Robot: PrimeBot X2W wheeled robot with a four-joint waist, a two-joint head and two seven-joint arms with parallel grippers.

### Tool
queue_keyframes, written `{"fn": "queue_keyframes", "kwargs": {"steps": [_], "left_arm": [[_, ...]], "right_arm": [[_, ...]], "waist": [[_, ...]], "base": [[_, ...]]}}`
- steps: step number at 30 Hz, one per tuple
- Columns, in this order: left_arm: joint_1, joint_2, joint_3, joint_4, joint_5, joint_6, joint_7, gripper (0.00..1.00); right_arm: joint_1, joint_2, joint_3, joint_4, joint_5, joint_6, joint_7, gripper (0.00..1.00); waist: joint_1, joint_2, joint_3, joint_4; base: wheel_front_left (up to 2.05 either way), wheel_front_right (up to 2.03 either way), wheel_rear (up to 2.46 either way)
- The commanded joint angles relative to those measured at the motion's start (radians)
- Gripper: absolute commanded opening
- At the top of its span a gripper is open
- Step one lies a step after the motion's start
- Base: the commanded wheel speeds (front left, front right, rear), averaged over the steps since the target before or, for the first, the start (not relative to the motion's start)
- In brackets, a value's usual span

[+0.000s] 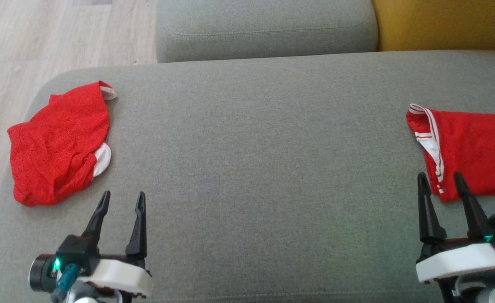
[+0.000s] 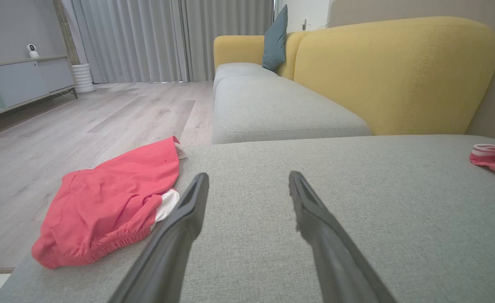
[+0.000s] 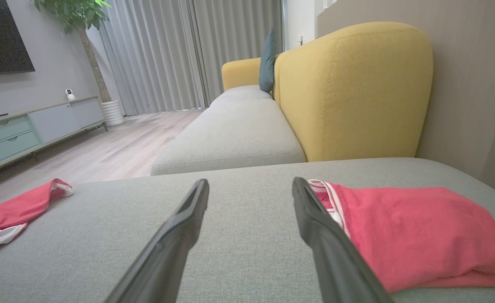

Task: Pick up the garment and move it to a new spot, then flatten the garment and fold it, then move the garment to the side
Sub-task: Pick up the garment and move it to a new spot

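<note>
A crumpled red garment (image 1: 58,143) with white trim lies at the far left of the grey sofa seat (image 1: 264,168), near its edge. It also appears in the left wrist view as the red garment (image 2: 113,198) and in the right wrist view as a red heap (image 3: 16,208). A second red garment (image 1: 475,147) with a white-striped collar lies flat at the right, seen too as a striped edge (image 2: 493,160) and a flat red piece (image 3: 416,227). My left gripper (image 1: 123,194) (image 2: 248,176) stands open just right of the crumpled garment, holding nothing. My right gripper (image 1: 439,174) (image 3: 251,182) is open, its fingertips at the flat garment's near left corner.
Another grey seat cushion (image 1: 264,29) lies beyond, with a yellow backrest (image 1: 441,21) at the far right and a teal pillow (image 2: 275,40) further along. Wooden floor (image 1: 41,42) drops off to the left of the seat. A low cabinet (image 3: 37,126) stands across the room.
</note>
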Motion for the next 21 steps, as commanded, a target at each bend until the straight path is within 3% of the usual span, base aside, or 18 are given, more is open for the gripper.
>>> {"fn": "queue_keyframes", "kwargs": {"steps": [1, 13, 21], "left_arm": [[-0.052, 0.018, 0.024, -0.034, -0.001, 0.005, -0.003, 1.00], [-0.109, 0.015, 0.012, -0.031, 0.000, 0.012, -0.008, 1.00], [-0.177, -0.007, 0.012, -0.003, -0.021, 0.010, -0.013, 1.00]], "right_arm": [[-0.021, -0.006, 0.024, -0.041, 0.002, -0.001, 0.004, 1.00], [-0.024, -0.006, 0.009, -0.054, 0.000, -0.001, 0.005, 1.00], [-0.040, -0.006, 0.017, -0.079, -0.017, -0.001, 0.016, 1.00]], "waist": [[0.0001, 0.0000, 0.003, 0.004], [0.0001, 0.0000, 0.035, 0.063], [0.0001, 0.0000, 0.057, 0.185]], "base": [[0.00, 0.00, 0.00], [0.00, 0.00, 0.00], [0.00, 0.00, 0.00]]}}
